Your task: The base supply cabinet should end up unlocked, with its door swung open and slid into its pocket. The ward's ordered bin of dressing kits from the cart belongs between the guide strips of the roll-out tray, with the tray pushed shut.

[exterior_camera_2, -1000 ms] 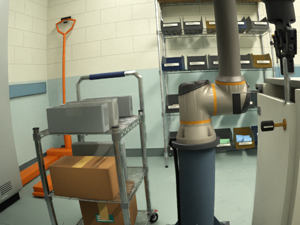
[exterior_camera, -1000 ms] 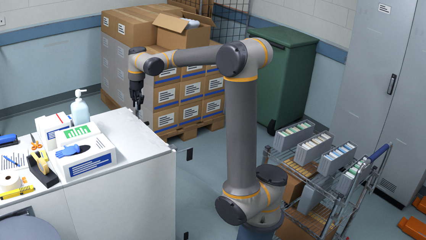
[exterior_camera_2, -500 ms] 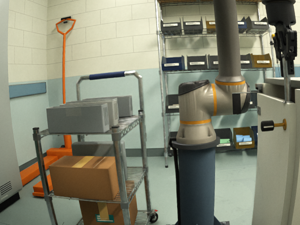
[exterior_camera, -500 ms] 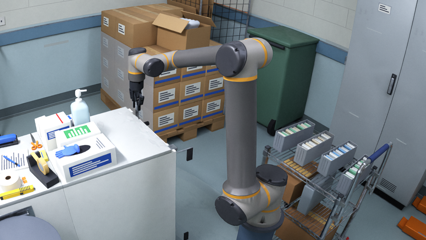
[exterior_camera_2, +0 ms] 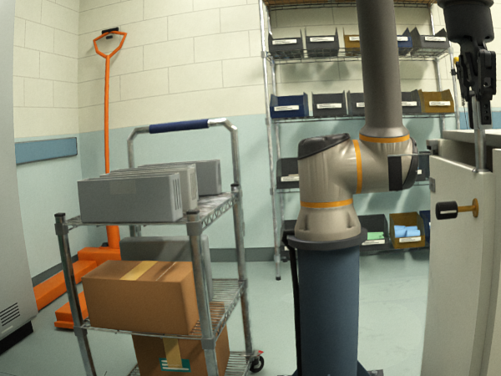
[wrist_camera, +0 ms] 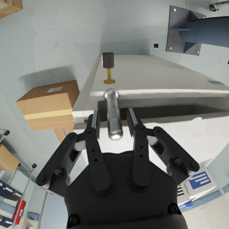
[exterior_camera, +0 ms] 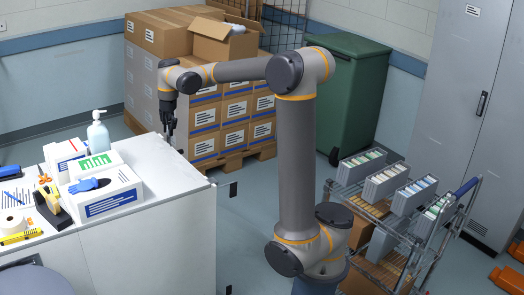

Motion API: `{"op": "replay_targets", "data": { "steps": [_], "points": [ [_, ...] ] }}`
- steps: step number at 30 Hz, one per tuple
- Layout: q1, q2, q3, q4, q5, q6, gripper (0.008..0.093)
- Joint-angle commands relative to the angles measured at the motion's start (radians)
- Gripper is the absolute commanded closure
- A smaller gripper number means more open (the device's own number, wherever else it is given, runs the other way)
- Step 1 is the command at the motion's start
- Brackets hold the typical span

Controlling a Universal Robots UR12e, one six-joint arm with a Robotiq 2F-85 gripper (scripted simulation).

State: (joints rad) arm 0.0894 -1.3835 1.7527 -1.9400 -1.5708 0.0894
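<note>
A steel pin (wrist_camera: 113, 117) stands upright at the top edge of the white cabinet door (exterior_camera_2: 457, 242), and my gripper (wrist_camera: 113, 122) hangs open around its upper end, holding nothing. The pin (exterior_camera_2: 479, 148) rises from the door's top corner beside the cabinet top (exterior_camera: 161, 172). A black knob on an orange stem (exterior_camera_2: 455, 209) sticks out of the door's face below it. Several grey bins of dressing kits (exterior_camera: 388, 179) sit in a row on the top shelf of the wire cart (exterior_camera: 395, 227) to the right of my base. The roll-out tray is hidden.
Behind the cabinet stands a pallet of stacked cartons (exterior_camera: 205, 88), with a green wheeled bin (exterior_camera: 348, 95) beside it. Glove boxes (exterior_camera: 99, 183), a pump bottle (exterior_camera: 97, 134) and desk items crowd the counter's left part. A tall grey locker (exterior_camera: 476, 110) stands behind the cart.
</note>
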Motion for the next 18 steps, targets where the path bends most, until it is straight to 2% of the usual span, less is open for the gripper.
{"op": "replay_targets", "data": {
  "steps": [1,8,18],
  "points": [
    [0.000,-0.001,-0.001,0.000,0.000,0.000,0.0534],
    [0.000,-0.001,-0.001,0.000,0.000,0.000,0.0544],
    [0.000,-0.001,-0.001,0.000,0.000,0.000,0.0744]
  ]
}}
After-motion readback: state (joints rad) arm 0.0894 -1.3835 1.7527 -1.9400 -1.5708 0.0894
